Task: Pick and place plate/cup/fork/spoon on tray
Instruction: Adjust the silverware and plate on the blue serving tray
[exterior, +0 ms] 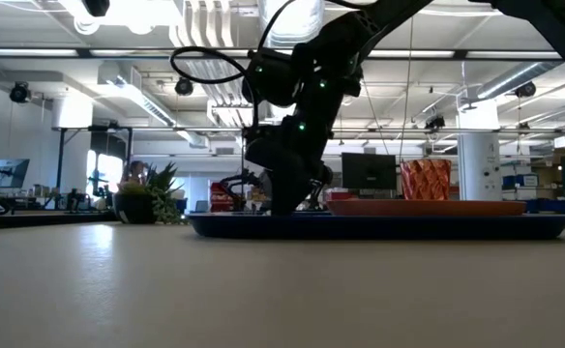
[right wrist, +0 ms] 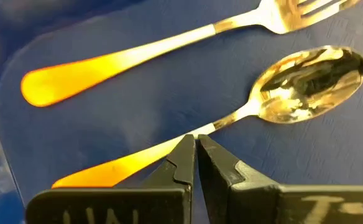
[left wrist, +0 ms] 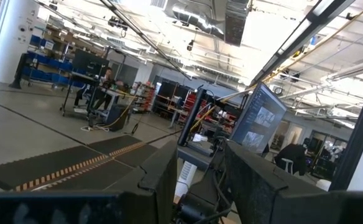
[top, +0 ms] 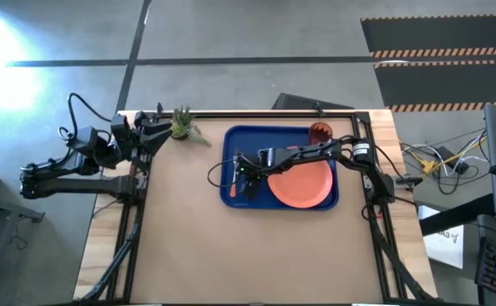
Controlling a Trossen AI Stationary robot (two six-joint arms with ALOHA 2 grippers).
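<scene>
The right arm reaches across the blue tray [top: 231, 140] from the table's right side, and its gripper [right wrist: 196, 144] hangs low over the tray's left part with its two fingers [right wrist: 180, 163] pressed together and nothing between them. In the right wrist view the closed tips sit right at the neck of the spoon [right wrist: 293, 84], where the silver stem meets the orange handle; whether they touch it cannot be told. The spoon lies flat on the tray floor with its rounded bowl facing up. The fork [right wrist: 163, 46] lies alongside it on the tray, close but apart, and both point the same way. The orange plate [top: 303, 183] rests in the right half of the tray, beside the utensils. The dark red cup [top: 319, 132] stands upright in the tray's far right corner, next to the plate. The left gripper [left wrist: 197, 180] is parked high above the table's far left corner beside the frame, aimed out into the room, with its fingers held apart and nothing between them. A small potted plant [top: 181, 123] stands at the table's far edge, to the left of the tray.
</scene>
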